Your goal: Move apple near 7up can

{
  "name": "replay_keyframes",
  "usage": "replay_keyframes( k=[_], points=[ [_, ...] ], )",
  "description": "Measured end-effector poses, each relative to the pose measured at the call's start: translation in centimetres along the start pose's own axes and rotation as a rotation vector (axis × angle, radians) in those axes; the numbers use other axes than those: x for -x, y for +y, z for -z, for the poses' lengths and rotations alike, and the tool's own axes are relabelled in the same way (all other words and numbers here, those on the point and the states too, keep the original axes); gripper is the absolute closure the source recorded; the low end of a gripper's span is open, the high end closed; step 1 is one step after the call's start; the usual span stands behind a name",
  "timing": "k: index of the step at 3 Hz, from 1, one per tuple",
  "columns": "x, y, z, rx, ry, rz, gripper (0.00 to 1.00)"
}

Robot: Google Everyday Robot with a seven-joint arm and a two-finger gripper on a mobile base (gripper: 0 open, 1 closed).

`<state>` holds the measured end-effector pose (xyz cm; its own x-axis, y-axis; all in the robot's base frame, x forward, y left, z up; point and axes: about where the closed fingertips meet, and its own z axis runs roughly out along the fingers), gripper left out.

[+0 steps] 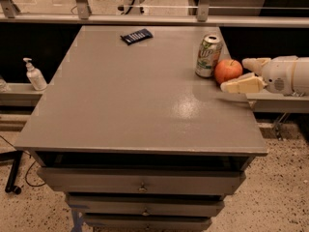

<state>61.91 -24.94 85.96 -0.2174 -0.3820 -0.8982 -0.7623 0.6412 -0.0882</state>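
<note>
The red-orange apple (228, 70) sits on the grey table (130, 95) near its right edge. It is right beside the white and green 7up can (208, 56), which stands upright just to its left. My gripper (234, 75) reaches in from the right and is open. Its upper finger (256, 63) is at the apple's upper right. Its lower finger (241, 85) lies along the table in front of the apple. The apple rests loosely between them. The white arm (289, 75) extends off past the table's right edge.
A dark flat packet (136, 36) lies at the back of the table. A pump bottle (35, 75) stands on a low ledge to the left. A metal rail (145, 19) runs behind the table. Drawers (140, 182) are below the front edge.
</note>
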Motion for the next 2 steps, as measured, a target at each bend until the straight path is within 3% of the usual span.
replay_keyframes(
  k=[1, 2],
  points=[
    [-0.4, 1.0, -0.4, 0.036, 0.001, -0.025, 0.00],
    [-0.1, 1.6, 1.5, 0.046, 0.008, -0.018, 0.00]
  ],
)
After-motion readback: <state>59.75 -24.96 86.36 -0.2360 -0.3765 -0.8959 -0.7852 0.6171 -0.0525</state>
